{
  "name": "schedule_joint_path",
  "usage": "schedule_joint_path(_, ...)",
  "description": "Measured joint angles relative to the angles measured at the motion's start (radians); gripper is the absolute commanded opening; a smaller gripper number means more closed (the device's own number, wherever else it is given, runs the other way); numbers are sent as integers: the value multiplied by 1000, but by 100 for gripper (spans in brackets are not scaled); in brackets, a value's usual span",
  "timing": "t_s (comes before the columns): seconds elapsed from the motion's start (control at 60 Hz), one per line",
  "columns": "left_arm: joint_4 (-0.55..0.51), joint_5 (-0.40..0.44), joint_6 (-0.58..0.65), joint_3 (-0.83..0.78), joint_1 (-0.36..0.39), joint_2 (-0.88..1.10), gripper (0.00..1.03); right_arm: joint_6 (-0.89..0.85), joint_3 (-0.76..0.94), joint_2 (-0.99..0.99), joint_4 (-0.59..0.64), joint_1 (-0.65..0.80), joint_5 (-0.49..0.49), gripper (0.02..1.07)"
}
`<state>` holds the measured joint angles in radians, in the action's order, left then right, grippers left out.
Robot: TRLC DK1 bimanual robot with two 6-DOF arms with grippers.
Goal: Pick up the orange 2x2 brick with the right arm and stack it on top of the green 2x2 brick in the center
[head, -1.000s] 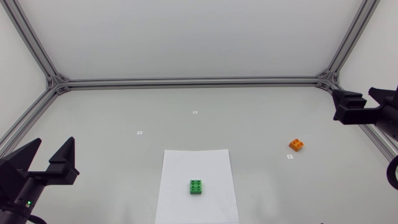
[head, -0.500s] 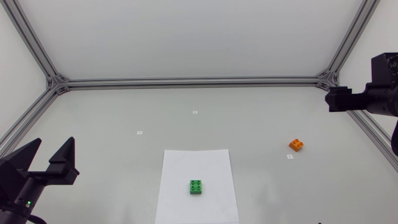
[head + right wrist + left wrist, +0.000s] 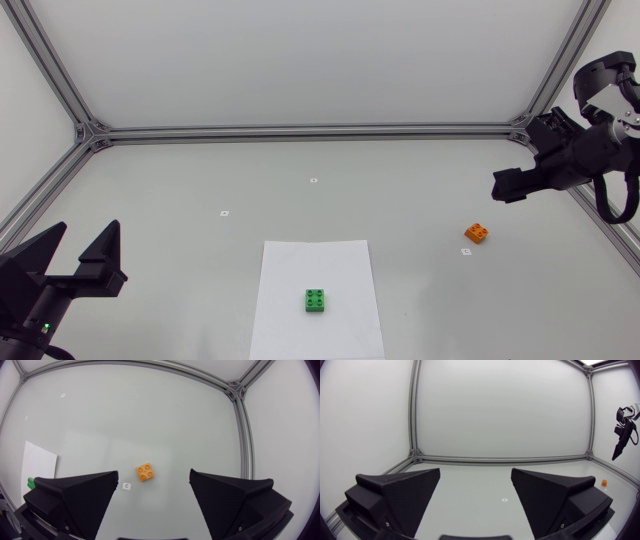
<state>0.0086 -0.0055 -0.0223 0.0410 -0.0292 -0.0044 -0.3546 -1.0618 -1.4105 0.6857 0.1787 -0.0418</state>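
Grey table [image 3: 200, 200]: orange brick [image 3: 476, 232] sits towards the right edge, well apart from the green brick [image 3: 316, 300].
Right gripper [image 3: 506, 187] hangs above, jaws apart: centre it over the studs, then drop straight.

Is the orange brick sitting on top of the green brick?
No, the orange brick lies on the bare table, well apart from the green brick, which sits alone on the white paper.

Ahead of right gripper [image 3: 505, 187], in line with its finger gap: lone brick [image 3: 145, 472], marker tag [image 3: 127, 486] just beside. Well off to the side: paper sheet [image 3: 340, 265] bearing second brick [image 3: 316, 300].
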Motion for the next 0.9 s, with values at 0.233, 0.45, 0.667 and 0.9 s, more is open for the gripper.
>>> schedule_joint_path(0.233, 0, 0, 0, 0, 0, 0, 99, -166, -58, -133, 43, 14, -34, 102)
schedule_joint_path(0.45, 0, 0, 0, 0, 0, 0, 99, -239, -115, -234, 110, 26, -66, 102)
schedule_joint_path(0.667, 0, 0, 0, 0, 0, 0, 99, -311, -143, -335, 144, 26, -77, 102)
schedule_joint_path(0.9, 0, 0, 0, 0, 0, 0, 99, -349, -176, -403, 149, 27, -85, 102)
